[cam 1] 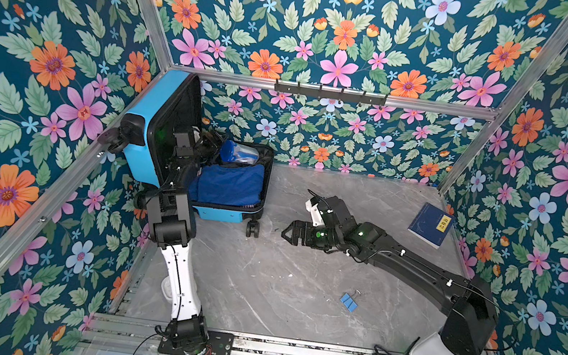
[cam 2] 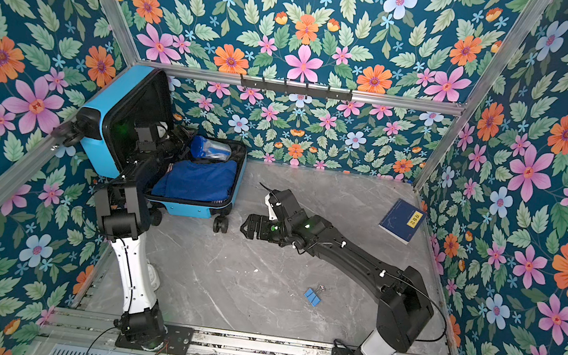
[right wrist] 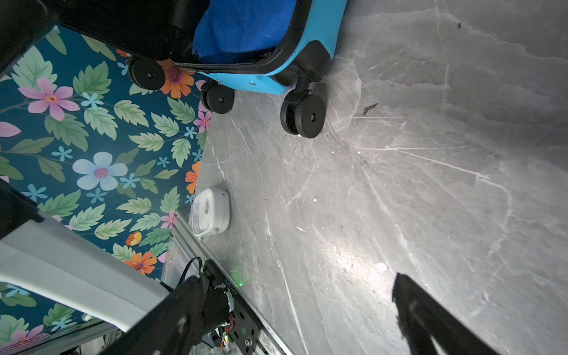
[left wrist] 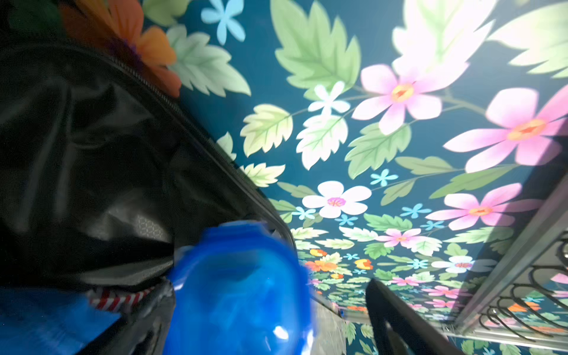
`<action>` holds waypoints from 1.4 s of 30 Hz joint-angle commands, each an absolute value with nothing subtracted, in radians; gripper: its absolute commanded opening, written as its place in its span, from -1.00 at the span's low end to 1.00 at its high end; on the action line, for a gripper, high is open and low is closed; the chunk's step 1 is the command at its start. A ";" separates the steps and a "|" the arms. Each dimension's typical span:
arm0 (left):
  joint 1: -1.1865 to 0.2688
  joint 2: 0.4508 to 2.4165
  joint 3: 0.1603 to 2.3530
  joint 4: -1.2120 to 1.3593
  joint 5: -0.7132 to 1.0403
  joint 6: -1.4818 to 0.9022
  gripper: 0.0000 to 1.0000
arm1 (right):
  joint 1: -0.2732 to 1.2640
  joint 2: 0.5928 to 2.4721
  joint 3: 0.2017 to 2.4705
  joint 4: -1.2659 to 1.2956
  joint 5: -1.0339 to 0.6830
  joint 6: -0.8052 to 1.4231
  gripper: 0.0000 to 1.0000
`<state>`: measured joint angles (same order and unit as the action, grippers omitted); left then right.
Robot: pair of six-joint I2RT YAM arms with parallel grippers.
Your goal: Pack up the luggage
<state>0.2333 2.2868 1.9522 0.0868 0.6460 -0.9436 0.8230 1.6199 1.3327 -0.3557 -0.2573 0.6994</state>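
Observation:
The sky-blue luggage (cam 1: 143, 151) (cam 2: 98, 145) lies open at the back left, its black-lined lid leaning on the left wall. A folded blue cloth (cam 1: 230, 186) and a clear bottle with a blue cap (cam 1: 239, 152) (cam 2: 209, 149) rest inside it. My left gripper (cam 1: 210, 141) is inside the case beside the bottle and open. In the left wrist view the blurred blue cap (left wrist: 239, 292) sits between the fingers, and one finger (left wrist: 396, 319) stands apart from it. My right gripper (cam 1: 284, 233) (right wrist: 295, 310) hovers open and empty over the floor, near the luggage's front wheel (right wrist: 304, 115).
A dark-blue book (cam 1: 430, 225) (cam 2: 402, 221) lies by the right wall. Blue binder clips (cam 1: 349, 301) lie on the grey marbled floor near the front. A white alarm clock (right wrist: 210, 212) stands by the left wall behind the left arm. A hook rack (cam 1: 330, 92) hangs on the back wall.

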 commanded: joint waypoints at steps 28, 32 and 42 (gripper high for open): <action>0.104 2.211 1.829 -0.185 0.373 -0.614 -0.83 | 0.824 1.603 1.309 -0.331 -0.227 0.703 0.93; 0.105 2.297 1.939 -0.264 0.367 -0.573 -0.84 | 0.823 1.612 1.319 -0.341 -0.219 0.702 0.93; 0.114 2.434 2.133 -0.366 0.294 -0.527 -0.81 | 0.822 1.645 1.357 -0.368 -0.213 0.690 0.93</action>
<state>0.1089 2.4157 2.0834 -0.3267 0.3527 -0.5568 0.8215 1.6375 1.3449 -0.3496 -0.2237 0.6956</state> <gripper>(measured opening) 0.093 0.963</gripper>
